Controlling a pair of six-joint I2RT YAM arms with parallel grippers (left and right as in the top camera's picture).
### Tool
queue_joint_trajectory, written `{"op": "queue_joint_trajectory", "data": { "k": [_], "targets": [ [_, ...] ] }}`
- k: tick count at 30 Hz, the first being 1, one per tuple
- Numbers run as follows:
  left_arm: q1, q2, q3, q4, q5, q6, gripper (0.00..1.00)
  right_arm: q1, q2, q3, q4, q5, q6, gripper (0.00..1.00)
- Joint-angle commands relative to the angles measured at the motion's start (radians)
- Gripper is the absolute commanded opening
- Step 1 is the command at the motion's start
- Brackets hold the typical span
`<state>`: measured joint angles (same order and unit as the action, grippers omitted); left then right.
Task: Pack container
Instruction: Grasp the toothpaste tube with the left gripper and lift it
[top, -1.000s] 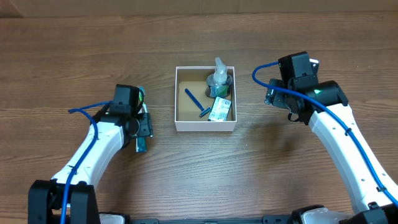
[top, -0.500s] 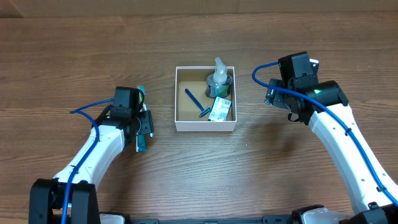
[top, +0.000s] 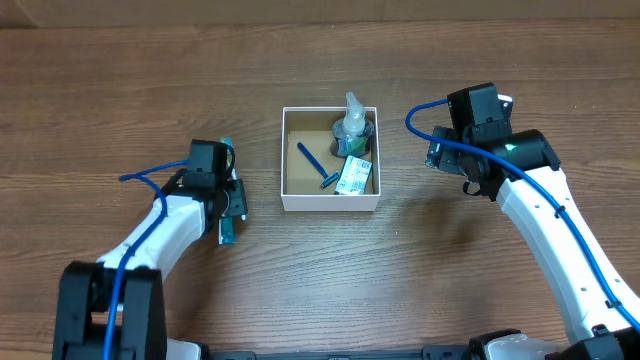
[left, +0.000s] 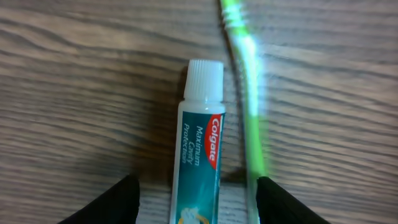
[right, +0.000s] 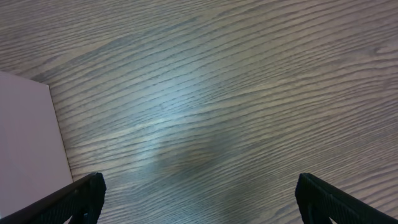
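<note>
The container (top: 290, 198), a small white-walled box with a brown inside, stands mid-table and holds a blue razor (top: 310, 158), a clear bottle (top: 352, 122) and a green-and-white packet (top: 353, 176). To its left, my left gripper (top: 230, 200) hangs low over a teal Colgate toothpaste tube (left: 200, 155) and a green toothbrush (left: 246, 93) lying side by side on the table. Its open fingers (left: 196, 208) straddle both. The tube's tail (top: 226, 234) shows below the gripper. My right gripper (top: 447, 160) is open and empty (right: 208, 199) over bare wood, right of the container.
The container's white outer wall (right: 25, 137) shows at the left edge of the right wrist view. The wooden table (top: 330, 280) stretches around the box on all sides.
My left arm has shifted slightly, the gripper staying over the toothpaste and green toothbrush. The right arm and the container have not moved.
</note>
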<state>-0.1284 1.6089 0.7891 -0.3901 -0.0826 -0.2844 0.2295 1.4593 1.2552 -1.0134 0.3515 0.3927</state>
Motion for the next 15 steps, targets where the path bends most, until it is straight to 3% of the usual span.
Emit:
{"op": "queue_joint_trajectory", "data": {
  "k": [1,10,15],
  "targets": [
    [0.005,0.057,-0.016,0.013,-0.024,0.015,0.55,-0.003,-0.017,0.021,0.005,0.014,0.005,1.0],
    [0.006,0.059,-0.016,0.02,-0.055,0.016,0.51,-0.003,-0.017,0.021,0.005,0.014,0.005,1.0],
    [0.006,0.059,-0.014,0.033,-0.055,0.016,0.23,-0.003,-0.017,0.021,0.005,0.014,0.005,1.0]
  ]
}}
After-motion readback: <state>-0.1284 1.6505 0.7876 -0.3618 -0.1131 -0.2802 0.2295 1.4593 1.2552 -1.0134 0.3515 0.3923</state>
